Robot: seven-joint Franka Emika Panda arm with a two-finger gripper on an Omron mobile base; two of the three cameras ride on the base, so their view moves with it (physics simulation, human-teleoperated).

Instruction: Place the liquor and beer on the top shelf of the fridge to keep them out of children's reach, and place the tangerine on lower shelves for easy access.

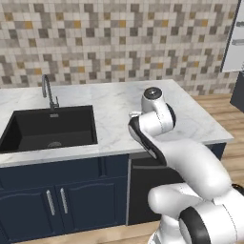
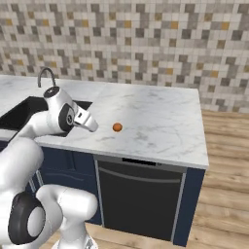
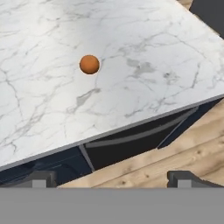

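The tangerine [image 2: 117,127] is a small orange ball lying alone on the white marble counter [image 2: 160,116], a little back from its front edge. In the hand view the tangerine [image 3: 89,64] sits ahead of and above my gripper [image 3: 114,178], well beyond the fingertips. The two dark tips stand wide apart with nothing between them, so the gripper is open. From the right base view my gripper [image 2: 91,125] hovers over the counter's front edge, left of the fruit and apart from it. The liquor, the beer, the top shelf and the lower shelves are out of view.
A black sink [image 1: 47,126] with a curved faucet [image 1: 47,90] is set in the counter [image 1: 114,102] to the left. A dark dishwasher front [image 2: 138,194] lies below the counter. A pale grey panel [image 1: 236,40] stands at the far right, over wooden floor [image 2: 226,160].
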